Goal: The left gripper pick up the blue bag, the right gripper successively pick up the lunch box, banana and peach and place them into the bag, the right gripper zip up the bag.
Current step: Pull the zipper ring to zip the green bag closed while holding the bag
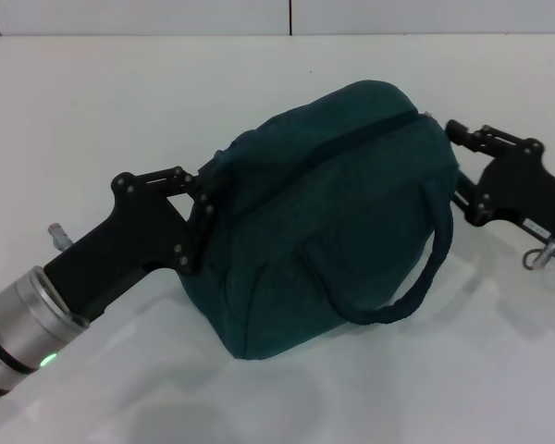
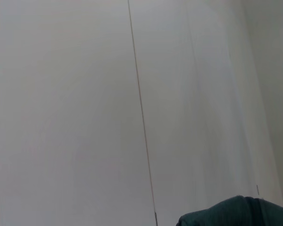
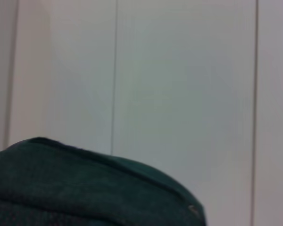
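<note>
Bag (image 1: pixel 333 213): we see it zipped on the counter (image 1: pixel 120 102), contents hidden.
Left pincer (image 1: pixel 206 199): grips its end.
Right pincer (image 1: pixel 455 139): at far end; it is part open.

Matt woven cloth on the blue bag (image 1: pixel 333 213); smooth white tabletop (image 1: pixel 120 102); matt black left tool (image 1: pixel 202 217), brushed metal wrist (image 1: pixel 18 324).

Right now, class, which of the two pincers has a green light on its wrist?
The left pincer, at the blue bag's left end: its silver wrist glows green. The right pincer shows no light.
</note>
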